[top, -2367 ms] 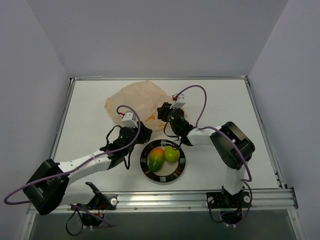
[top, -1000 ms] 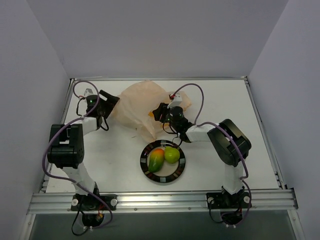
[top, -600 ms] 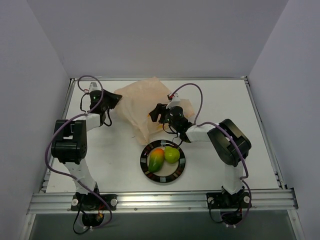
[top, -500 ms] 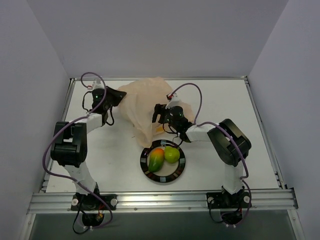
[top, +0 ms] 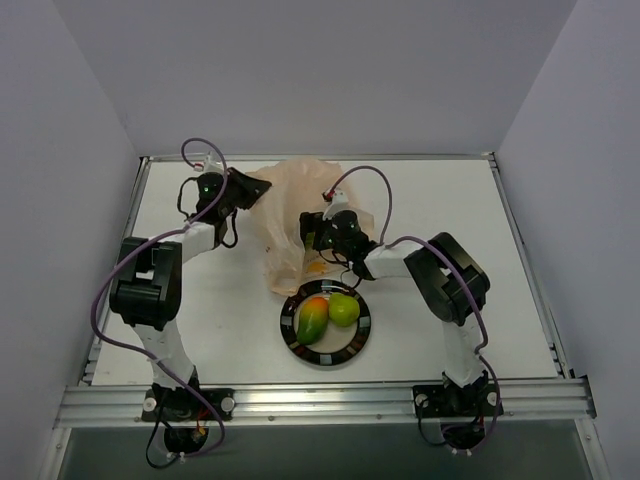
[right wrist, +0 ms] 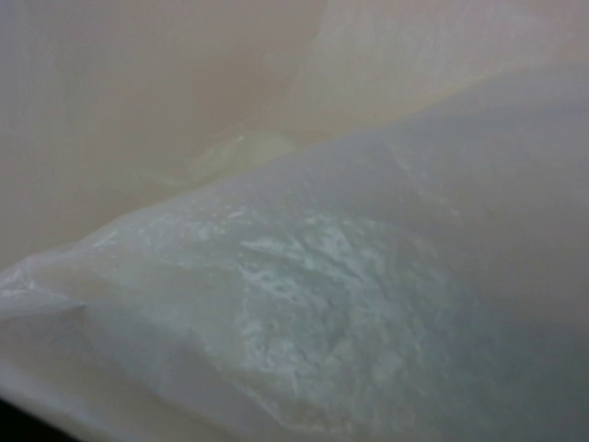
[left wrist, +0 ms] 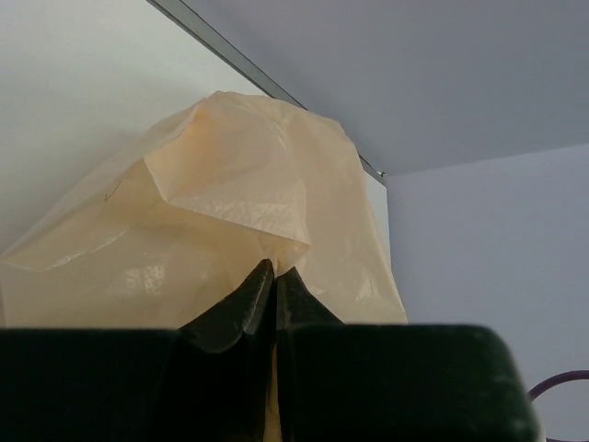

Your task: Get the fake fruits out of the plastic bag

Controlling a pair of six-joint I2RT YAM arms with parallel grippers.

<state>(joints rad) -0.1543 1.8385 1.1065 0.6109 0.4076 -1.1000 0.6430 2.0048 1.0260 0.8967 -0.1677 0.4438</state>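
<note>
On the plate (top: 286, 326): mango (top: 312, 319) and one green fruit (top: 345, 309), side by side and touching, clear of the bag.
Bag (top: 298, 195): lies on the table (top: 520, 260) just beyond the plate. Its long axis runs from the far-left corner down to a narrow tail that ends just beside the plate's far rim.
Left gripper (top: 238, 190): at the bag's far-left corner. The left wrist view shows the fingers (left wrist: 241, 308) pressed together on a fold of film, so that corner is pinched and raised.
Right gripper (top: 312, 230): against the bag's right flank, about midway along its length, with film draped around it. The right wrist view is filled with plastic and shows no fingers, but they are spread wide open.
Third fruit: not seen in the open. A pale patch (right wrist: 241, 147) of yellow-green shows through the film ahead of the right wrist camera. It may be the fruit, but this is not certain.
Governing relation: if that patch is the fruit, it lies inside the bag, directly ahead of the right gripper and well apart from the left.
Judged step: the left arm anchors the corner, while the nearer right arm would reach or work the fruit out.
</note>
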